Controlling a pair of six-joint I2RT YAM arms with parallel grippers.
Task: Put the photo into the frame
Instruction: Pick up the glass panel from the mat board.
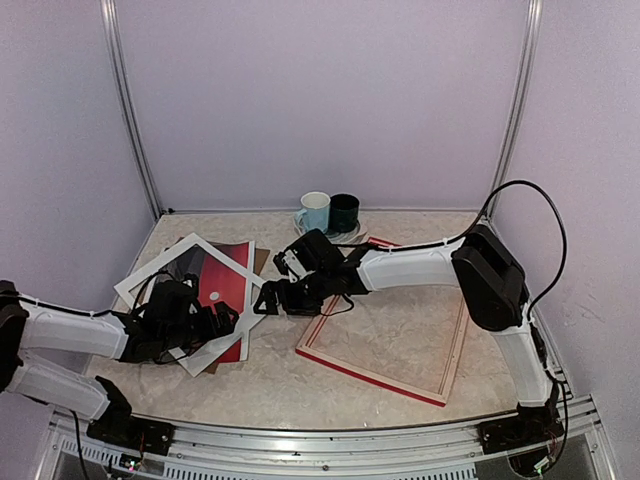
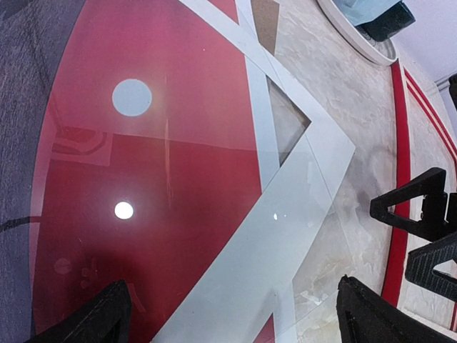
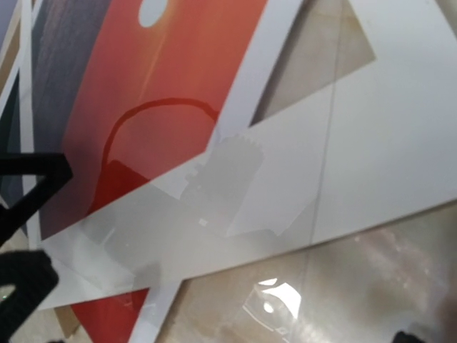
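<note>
Two wrist views show photo point(image 2: 143, 179) close; overhead shows frame point(image 1: 370, 377).

No legible text or labels, even on the mugs point(image 1: 329, 212).

- The photo point(image 2: 143, 179) was deep red with a small white sun disc, shading to dark grey along one side.
- The frame point(image 1: 370, 377) was mostly pale wood on its front, with red outer edges.
- The mat point(image 1: 155, 262) was plain white.
- The backing board point(image 2: 265, 21) was flat brown.
- The table point(image 1: 270, 385) was beige with a cloudy marble pattern.
- The lighter mug point(image 1: 316, 212) was pale blue; the darker mug point(image 1: 345, 212) was nearly black.
- The left arm point(image 1: 70, 335) and right arm point(image 1: 410, 268) had white shells and black joints.
- The walls point(image 1: 320, 100) were pale lilac.
</note>
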